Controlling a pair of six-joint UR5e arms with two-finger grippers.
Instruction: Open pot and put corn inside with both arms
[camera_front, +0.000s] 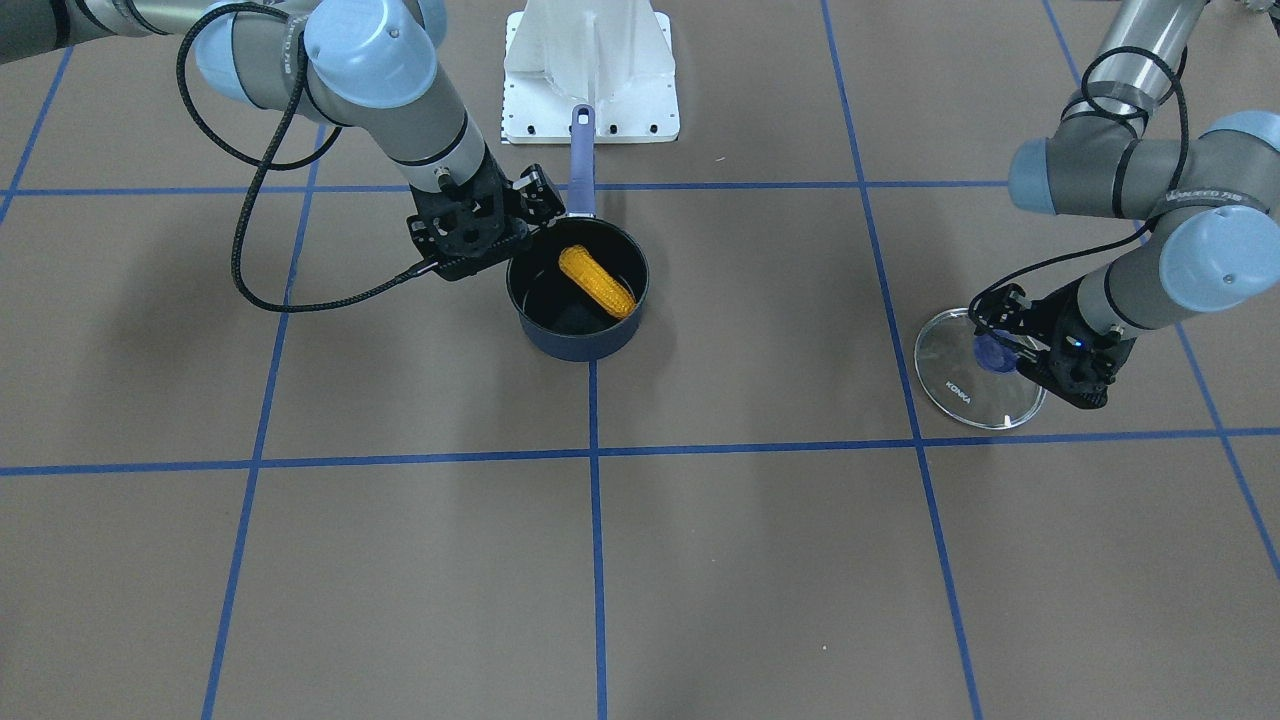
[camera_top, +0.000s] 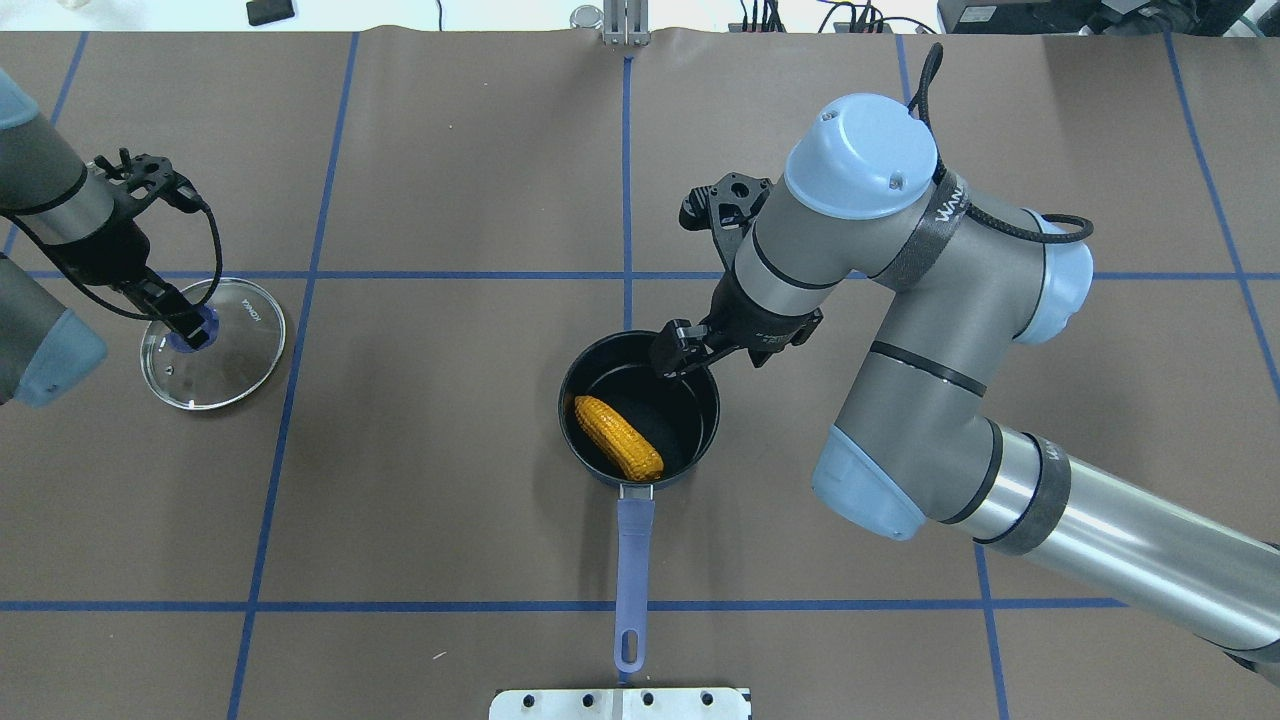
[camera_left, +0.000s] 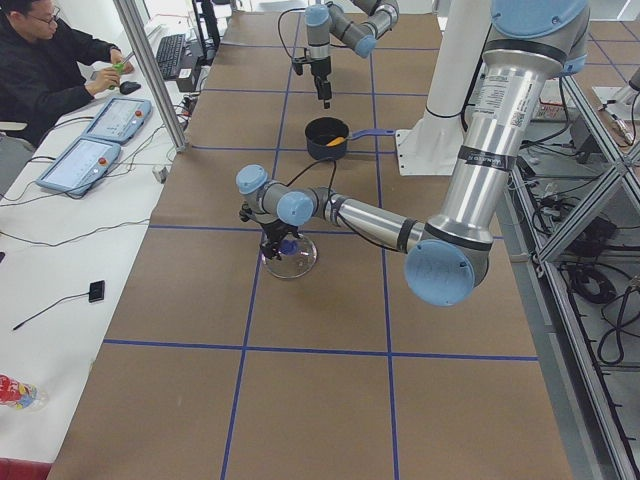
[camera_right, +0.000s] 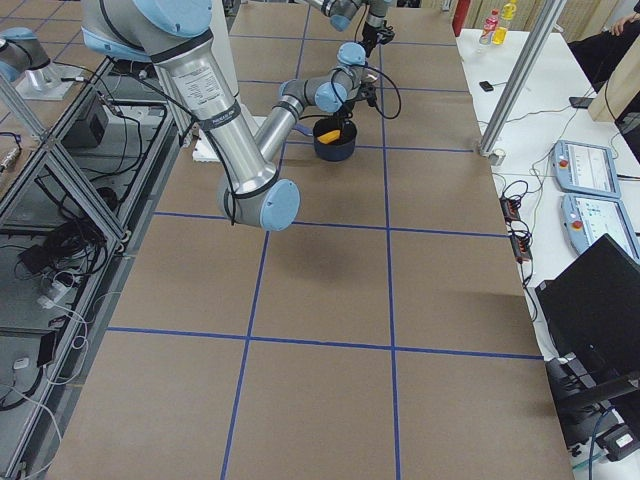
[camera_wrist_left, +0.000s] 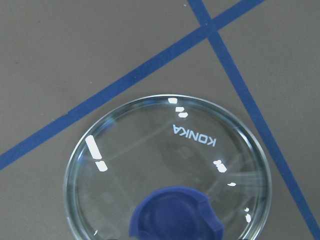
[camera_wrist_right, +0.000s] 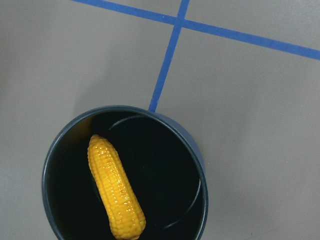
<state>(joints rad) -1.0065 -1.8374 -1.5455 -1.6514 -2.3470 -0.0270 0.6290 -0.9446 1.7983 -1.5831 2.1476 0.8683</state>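
Pot's (camera_front: 580, 345) open and the corn (camera_top: 618, 437) is inside it, lying flat on the black bottom at a slant, over on the side of the pot nearest the handle (camera_top: 634, 570). The pot sits around the middle of the bench (camera_top: 450, 480), a bit closer to the robot's edge, with the lavender handle pointing straight at that edge and the white mount plate (camera_front: 590, 70) there.

The right gripper (camera_top: 678, 352) hangs over the pot's far rim, just above the opening. Its jaws look parted and there's nothing between them. It's clear of the corn too.

The glass lid (camera_top: 235, 365) lies flat on the bench well off toward the robot's left end, nowhere near the pot. The left gripper (camera_top: 185, 325) is down on it, right at the blue knob (camera_wrist_left: 175, 215) in the middle. Honestly can't tell if it's actually squeezing the knob or has let go: the fingers hide it from above, and the wrist cam only shows the top of the knob and the glass.

Both things sit beside crossings of the blue tape lines (camera_top: 450, 606).
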